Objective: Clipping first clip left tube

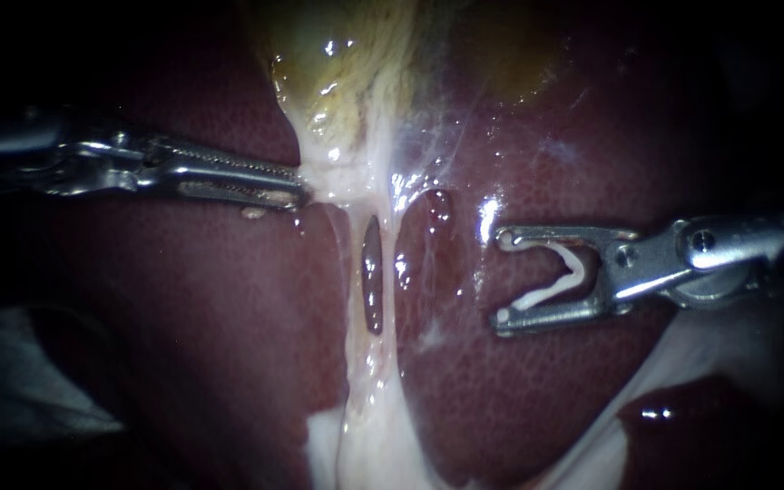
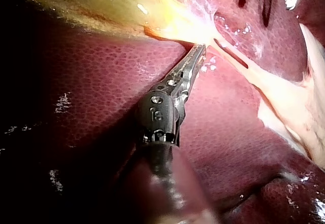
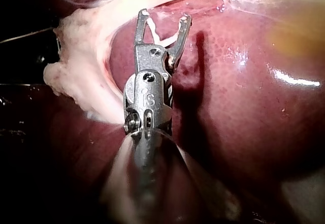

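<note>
Two instruments are seen over the liver (image 1: 183,308), one on each side of a pair of pale strands. At the liver's left side the left instrument (image 1: 304,189) lies nearly level. Its jaws are closed on the pale tissue (image 1: 342,177) just below the yellowish gallbladder (image 1: 347,63). The same grip is seen in the left wrist view, where the jaw tips are buried in that bright tissue.

From the gripped tissue the left tube (image 1: 353,272) is seen running down toward the liver's lower edge. It is bordered on its right by a dark slit (image 1: 372,277) through which the liver shows. On the far side of the slit the right tube (image 1: 390,299) is seen. Both strands are merged lower down into one broad whitish band (image 1: 365,426).

Further right, the right instrument (image 1: 504,279) is held above bare liver with its jaws pointed at the tubes. The jaws are spread wide, and a white clip (image 1: 544,293) is carried between them, one leg against each jaw. It is well apart from the left tube, with the right tube and a patch of glistening liver lying between. In the right wrist view the clip is seen as a white V seated in the jaws, short of the pale strands ahead. Pale fatty tissue (image 1: 710,363) is seen at the liver's lower right edge.
</note>
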`<state>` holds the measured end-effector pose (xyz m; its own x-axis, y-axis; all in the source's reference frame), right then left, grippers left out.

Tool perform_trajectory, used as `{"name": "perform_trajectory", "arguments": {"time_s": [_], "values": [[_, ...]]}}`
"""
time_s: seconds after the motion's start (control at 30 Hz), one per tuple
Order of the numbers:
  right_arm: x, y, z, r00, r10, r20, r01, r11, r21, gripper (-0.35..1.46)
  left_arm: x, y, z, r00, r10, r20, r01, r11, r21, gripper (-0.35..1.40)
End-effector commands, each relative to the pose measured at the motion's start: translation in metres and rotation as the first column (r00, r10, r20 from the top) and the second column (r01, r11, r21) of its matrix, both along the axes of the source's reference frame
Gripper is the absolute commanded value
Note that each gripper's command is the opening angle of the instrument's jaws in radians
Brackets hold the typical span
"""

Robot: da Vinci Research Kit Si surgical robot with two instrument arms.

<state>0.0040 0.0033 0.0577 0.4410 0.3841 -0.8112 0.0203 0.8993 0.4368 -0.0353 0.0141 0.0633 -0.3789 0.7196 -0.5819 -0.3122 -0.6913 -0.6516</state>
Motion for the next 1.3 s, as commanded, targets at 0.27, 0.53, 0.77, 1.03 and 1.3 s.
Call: {"name": "perform_trajectory", "arguments": {"time_s": [0.27,0.53,0.77,1.03,1.3], "values": [[0.0,0.0,-0.0001,1.0,-0.002,-0.001,0.002,1.0,-0.005,0.5,0.0035,0.0009,-0.005,1.0,-0.004,0.005,0.004,1.0,0.014,-0.35],[0.0007,-0.0002,-0.0004,0.9999,-0.009,-0.008,0.009,1.0,0.0,0.5,0.0045,0.0014,-0.0088,0.9995,-0.025,0.017,0.025,1.0,0.0,-0.35],[0.0035,-0.0011,-0.0009,0.9994,-0.026,-0.024,0.026,1.0,0.008,0.5,0.0041,0.0013,-0.0088,0.9996,-0.024,0.016,0.024,1.0,-0.006,-0.35],[0.0085,-0.0031,0.0007,0.998,-0.048,-0.041,0.048,0.999,0.001,0.5,0.0039,0.0014,-0.0088,0.9996,-0.026,0.015,0.026,1.0,-0.006,-0.35],[0.0129,-0.005,0.0032,0.9972,-0.055,-0.051,0.057,0.998,0.039,0.5,0.0038,0.0014,-0.0088,0.9996,-0.026,0.015,0.026,1.0,-0.006,-0.35]]}}
